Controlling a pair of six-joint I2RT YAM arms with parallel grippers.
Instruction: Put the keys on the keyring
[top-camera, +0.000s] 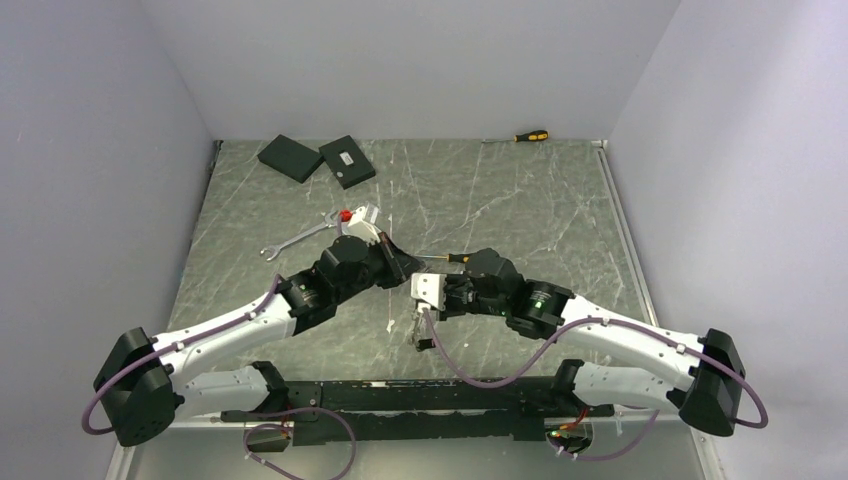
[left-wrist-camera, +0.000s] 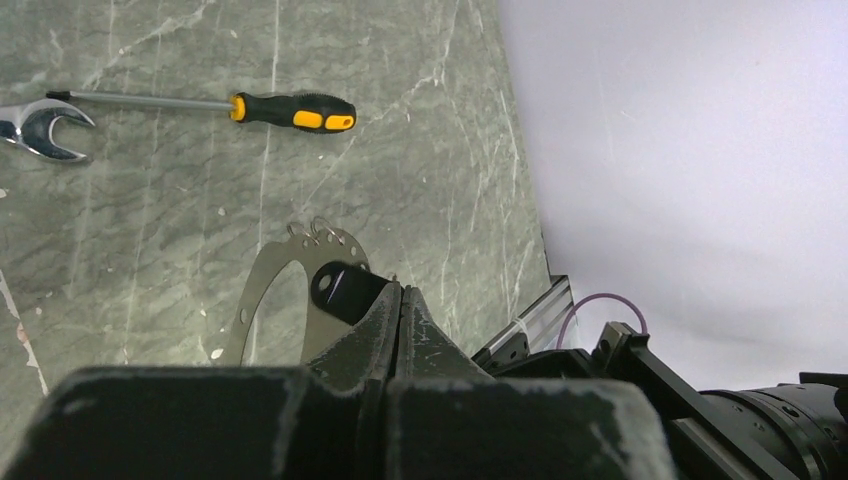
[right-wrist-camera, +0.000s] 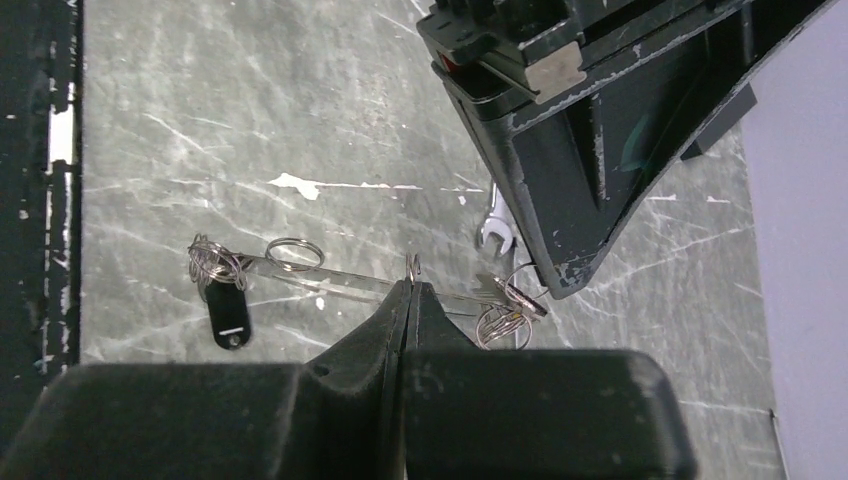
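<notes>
Keyring (right-wrist-camera: 340, 281): thin grey metal hoop, raised off table, seen edge-on. Keys: black fob (right-wrist-camera: 228, 318) dangling at its 9 o'clock end.

Left gripper (left-wrist-camera: 400, 303) jaws pressed together, black key (left-wrist-camera: 338, 287) against tip, over keyring (left-wrist-camera: 255, 285). Screwdriver (left-wrist-camera: 290, 110), wrench (left-wrist-camera: 35, 125) beyond on tabletop (left-wrist-camera: 420, 150).

Soft, even light; faint shadows
</notes>
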